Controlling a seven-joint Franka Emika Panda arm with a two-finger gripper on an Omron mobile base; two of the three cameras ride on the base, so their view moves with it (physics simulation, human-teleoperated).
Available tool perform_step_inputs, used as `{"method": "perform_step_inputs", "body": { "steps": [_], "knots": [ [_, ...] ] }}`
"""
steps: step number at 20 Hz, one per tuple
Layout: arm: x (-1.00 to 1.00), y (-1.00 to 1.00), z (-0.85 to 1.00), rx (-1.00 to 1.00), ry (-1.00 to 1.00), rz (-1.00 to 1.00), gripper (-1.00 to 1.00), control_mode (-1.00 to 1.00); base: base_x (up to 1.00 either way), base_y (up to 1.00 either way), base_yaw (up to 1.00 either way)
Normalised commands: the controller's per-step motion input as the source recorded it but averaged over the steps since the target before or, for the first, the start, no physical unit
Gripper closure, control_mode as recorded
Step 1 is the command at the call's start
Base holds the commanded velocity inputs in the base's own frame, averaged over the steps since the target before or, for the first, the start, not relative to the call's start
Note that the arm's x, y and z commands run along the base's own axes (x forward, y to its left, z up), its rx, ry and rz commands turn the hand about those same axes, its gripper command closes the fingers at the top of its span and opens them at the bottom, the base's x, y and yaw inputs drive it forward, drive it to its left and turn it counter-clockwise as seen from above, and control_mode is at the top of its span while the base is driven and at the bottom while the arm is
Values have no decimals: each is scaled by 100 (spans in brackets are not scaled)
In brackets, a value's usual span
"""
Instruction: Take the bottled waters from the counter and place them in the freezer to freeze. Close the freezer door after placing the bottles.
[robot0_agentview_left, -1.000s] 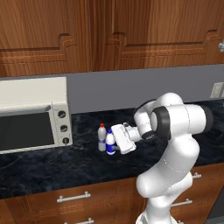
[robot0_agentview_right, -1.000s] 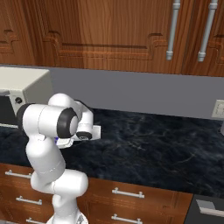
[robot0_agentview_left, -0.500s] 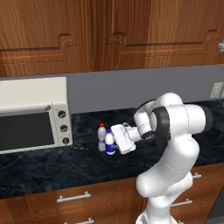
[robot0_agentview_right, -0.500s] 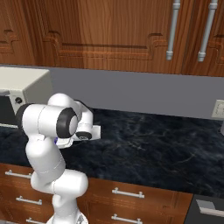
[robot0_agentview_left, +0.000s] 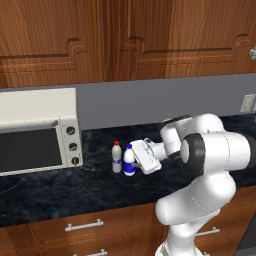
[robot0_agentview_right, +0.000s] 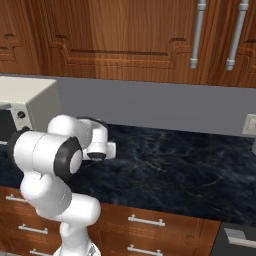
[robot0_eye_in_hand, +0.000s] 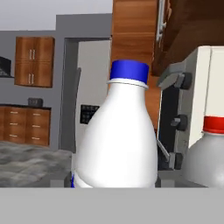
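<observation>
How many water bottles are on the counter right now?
1. The blue-capped white bottle is held in the gripper, just off the counter; the red-capped bottle stands beside it, toward the toaster oven.

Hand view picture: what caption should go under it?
Blue-capped white bottle looms close, red-capped bottle and toaster oven beside it.

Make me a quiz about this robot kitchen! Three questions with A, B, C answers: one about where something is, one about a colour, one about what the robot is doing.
1. Where does the red-capped bottle stand?
A. On the black counter
B. Inside the toaster oven
C. On the floor

2. What colour is the white bottle's cap?
A. Green
B. Blue
C. Yellow

3. What is the gripper doing?
A. Lifting a bottle high
B. Holding the white bottle just off the counter
C. Pulling a drawer

Answers:
1 A: the red-capped bottle stands on the counter, right of the toaster oven.
2 B: the white bottle has a blue cap; the grey bottle has a red one.
3 B: the gripper holds the white bottle, just off the counter.
</observation>
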Motion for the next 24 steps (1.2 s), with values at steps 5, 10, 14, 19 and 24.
{"method": "perform_step_inputs", "body": {
  "steps": [5,10,14,19,24],
  "knots": [
    [-60,0,100,4,6,0,100,-100,0,0,0],
    [-59,0,100,0,1,-2,100,-100,0,0,0],
    [-48,0,83,-1,0,-4,100,-100,0,0,0],
    [-63,0,70,0,0,-10,100,-100,0,0,0],
    [-46,-4,63,-3,2,-14,100,-100,0,0,0]
  ]
}}
